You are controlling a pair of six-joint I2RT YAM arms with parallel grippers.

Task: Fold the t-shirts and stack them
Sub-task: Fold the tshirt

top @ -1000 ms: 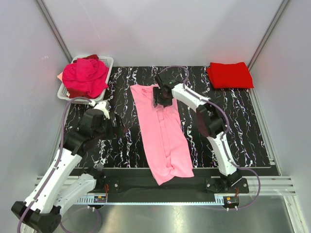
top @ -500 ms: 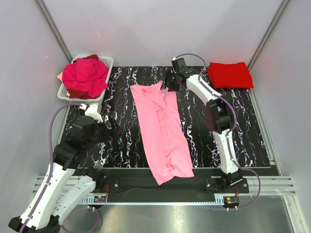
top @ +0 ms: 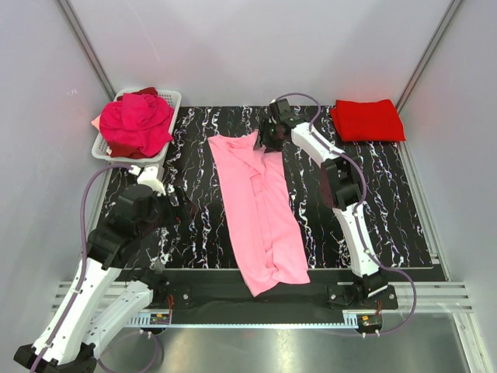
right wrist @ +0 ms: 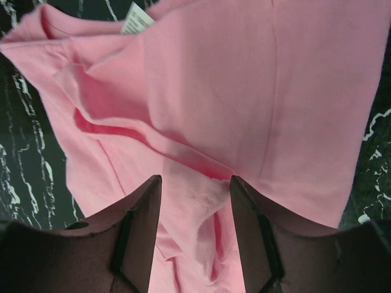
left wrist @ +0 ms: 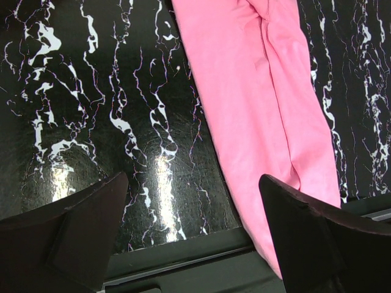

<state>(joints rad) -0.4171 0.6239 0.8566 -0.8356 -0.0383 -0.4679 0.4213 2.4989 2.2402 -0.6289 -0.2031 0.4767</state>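
Observation:
A light pink t-shirt (top: pixel 260 210) lies lengthwise down the middle of the black marbled mat (top: pixel 373 202). My right gripper (top: pixel 271 138) hovers low over its far right corner, jaws apart. In the right wrist view a raised fold of pink cloth (right wrist: pixel 201 189) lies between the fingers (right wrist: pixel 137 226), and the white neck label (right wrist: pixel 137 18) shows at the top. My left gripper (top: pixel 185 207) is open and empty over the mat left of the shirt. The left wrist view shows the shirt's (left wrist: pixel 269 104) near end. A folded bright red shirt (top: pixel 367 120) lies at the far right.
A white mesh basket (top: pixel 172 97) at the far left holds a heap of magenta and dark red shirts (top: pixel 136 124). The mat's near edge and a black rail (left wrist: pixel 183 262) run just below the left gripper. Grey walls close in the sides.
My right gripper moved from over the shirt's upper middle out to its far right corner. That corner now lies spread out toward the far right. The left gripper stayed about where it was.

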